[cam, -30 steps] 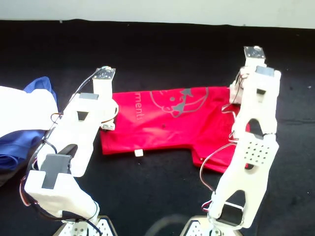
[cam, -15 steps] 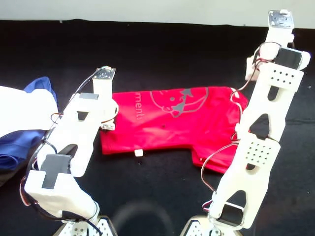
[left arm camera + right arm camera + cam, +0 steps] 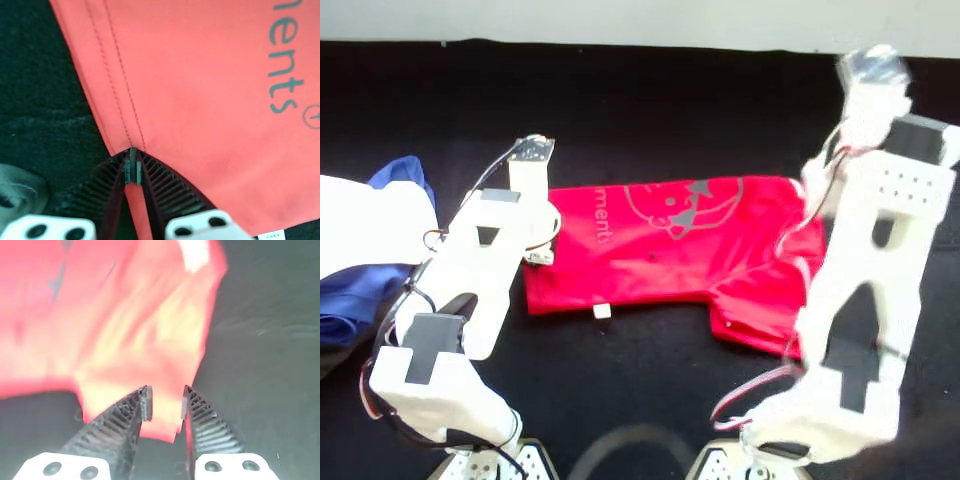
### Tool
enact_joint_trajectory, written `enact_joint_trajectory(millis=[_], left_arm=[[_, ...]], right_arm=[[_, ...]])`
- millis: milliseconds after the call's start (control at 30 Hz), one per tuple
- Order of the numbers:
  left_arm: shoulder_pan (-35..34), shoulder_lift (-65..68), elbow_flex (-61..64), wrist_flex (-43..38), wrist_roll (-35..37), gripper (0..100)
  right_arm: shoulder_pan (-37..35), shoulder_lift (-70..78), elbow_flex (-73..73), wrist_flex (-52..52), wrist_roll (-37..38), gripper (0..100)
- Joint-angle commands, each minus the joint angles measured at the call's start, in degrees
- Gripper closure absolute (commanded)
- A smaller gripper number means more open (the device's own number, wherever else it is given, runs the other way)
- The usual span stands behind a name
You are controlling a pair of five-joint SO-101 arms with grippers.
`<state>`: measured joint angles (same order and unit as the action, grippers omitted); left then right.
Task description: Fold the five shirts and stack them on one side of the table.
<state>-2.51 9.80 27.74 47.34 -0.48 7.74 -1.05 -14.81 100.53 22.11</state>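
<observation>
High: red shirt is lying flat mid-table, long axis L–R.
L wrist: left gripper is pinching its left hem, jaws pressed together on cloth.
R wrist: right gripper is hovering over right end, jaws spread, cloth below and ahead of tips.

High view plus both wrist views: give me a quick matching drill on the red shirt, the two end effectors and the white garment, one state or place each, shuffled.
Things:
1. red shirt
2. left end effector
3. right end effector
4. white garment

States or places:
A. open, near the shirt's edge
B. spread on the black table
C. heaped with blue cloth beside the left arm
D. shut on the shirt's hem

Pairs: 1-B, 2-D, 3-A, 4-C.
</observation>
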Motion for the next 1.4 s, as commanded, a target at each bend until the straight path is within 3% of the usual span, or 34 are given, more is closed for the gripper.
enact_joint_trajectory(millis=[0, 133, 233, 367, 567, 867, 1100, 1333, 1367], left_arm=[[-0.8, 0.6, -0.7, -0.3, 0.5, 99], [-0.8, 0.6, -0.7, -0.3, 0.5, 99], [-0.8, 0.6, -0.7, -0.3, 0.5, 99], [-0.8, 0.6, -0.7, -0.3, 0.5, 99], [-0.8, 0.6, -0.7, -0.3, 0.5, 99], [-0.8, 0.6, -0.7, -0.3, 0.5, 99], [-0.8, 0.6, -0.7, -0.3, 0.5, 99], [-0.8, 0.6, -0.7, -0.3, 0.5, 99], [-0.8, 0.6, -0.7, -0.3, 0.5, 99]], right_arm=[[-5.6, -9.9, 21.6, -0.1, 16.5, 88.9], [-9.2, -14.2, 37.7, -8.3, 24.8, 82.6], [-10.9, -14.9, 46.6, -14.5, 26.4, 75.0], [-13.8, -14.8, 54.4, -19.7, 26.4, 74.8], [-17.5, -14.8, 59.4, -25.3, 26.4, 74.7], [-17.3, -14.6, 68.0, -39.9, 26.4, 74.7], [-16.6, -14.5, 70.1, -44.0, 26.5, 75.2], [-9.1, -5.2, 66.0, -46.8, 30.6, 99.7], [-8.0, -4.0, 64.7, -46.3, 30.6, 99.1]])
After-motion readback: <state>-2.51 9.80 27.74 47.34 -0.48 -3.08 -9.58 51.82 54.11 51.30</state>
